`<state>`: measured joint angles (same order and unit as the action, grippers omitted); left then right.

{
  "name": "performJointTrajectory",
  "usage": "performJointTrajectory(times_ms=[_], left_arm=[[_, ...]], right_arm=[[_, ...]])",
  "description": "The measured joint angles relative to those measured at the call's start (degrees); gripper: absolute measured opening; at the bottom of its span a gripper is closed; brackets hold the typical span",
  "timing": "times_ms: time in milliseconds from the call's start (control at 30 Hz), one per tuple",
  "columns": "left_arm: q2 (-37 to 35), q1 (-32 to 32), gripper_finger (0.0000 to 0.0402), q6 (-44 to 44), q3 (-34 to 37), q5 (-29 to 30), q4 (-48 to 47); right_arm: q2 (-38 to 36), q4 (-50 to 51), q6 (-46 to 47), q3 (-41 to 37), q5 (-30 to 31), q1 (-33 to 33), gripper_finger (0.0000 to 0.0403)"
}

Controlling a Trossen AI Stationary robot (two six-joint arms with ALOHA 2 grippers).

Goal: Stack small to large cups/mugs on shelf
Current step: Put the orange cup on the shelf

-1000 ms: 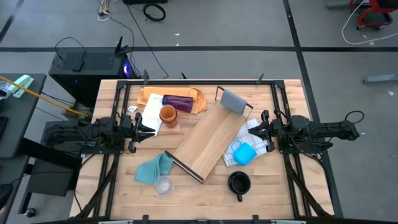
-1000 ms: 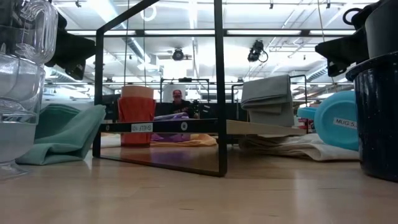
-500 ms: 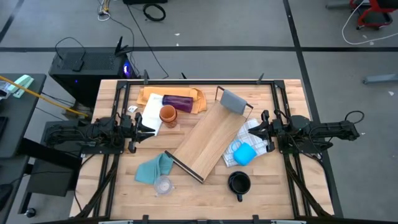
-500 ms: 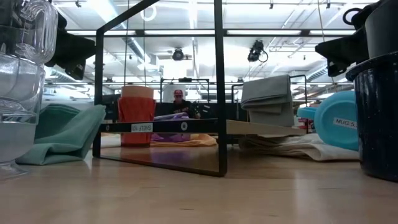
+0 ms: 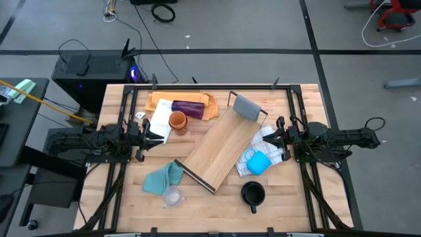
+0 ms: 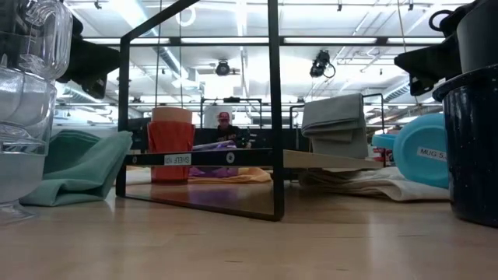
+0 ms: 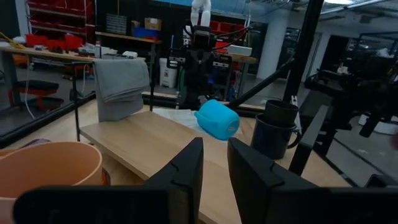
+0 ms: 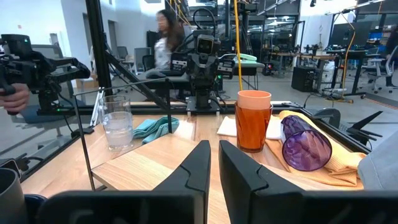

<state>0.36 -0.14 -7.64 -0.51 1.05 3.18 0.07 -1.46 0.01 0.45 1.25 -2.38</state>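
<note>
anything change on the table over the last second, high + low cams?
No visible change. The left gripper and right gripper sit at the table's sides as before, holding nothing. The shelf still lies diagonally and bare; the purple tumbler, light blue mug, dark mug and clear cups are where they were.

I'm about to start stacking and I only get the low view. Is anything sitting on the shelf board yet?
Observer: No. From above, the shelf board is bare and lies diagonally across the table.
Operator: Where's the purple tumbler?
Observer: The purple tumbler lies on its side on the folded orange cloth, behind the upright amber cup.
Operator: And the claws?
Observer: The left claw is beside the amber cup; the right claw is near the light blue mug.
</note>
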Motion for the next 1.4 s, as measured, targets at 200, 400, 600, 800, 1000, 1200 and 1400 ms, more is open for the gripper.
performJointTrajectory(times_ms=[200,400,600,800,1000,1200,1400], left_arm=[[0.0,0.0,0.0080,2.7,0.0,0.0,0.0],[0.0,0.0,0.0084,2.5,0.0,0.9,0.0],[0.0,0.0,0.0079,2.4,0.0,3.4,0.6],[0.0,0.0,0.0079,1.1,-0.1,7.8,15.8],[1.4,0.0,0.0070,6.5,-11.5,8.4,20.0],[14.6,0.0,0.0056,11.3,-33.5,6.4,3.9],[36.1,0.0,0.0051,11.3,-58.3,2.3,-15.2]], right_arm=[[0.0,0.0,0.0,0.0,0.0,0.0,0.0041],[0.0,0.0,-3.5,0.0,0.0,0.0,0.0041],[0.0,0.0,-12.5,0.0,0.2,0.0,0.0041],[0.0,0.0,-11.0,0.0,0.2,0.0,0.0041],[0.0,-2.8,-10.1,0.0,0.3,0.0,0.0041],[0.0,-7.6,-10.1,0.0,0.4,0.0,0.0041],[0.0,-8.0,-10.1,0.0,0.4,0.0,0.0041]])
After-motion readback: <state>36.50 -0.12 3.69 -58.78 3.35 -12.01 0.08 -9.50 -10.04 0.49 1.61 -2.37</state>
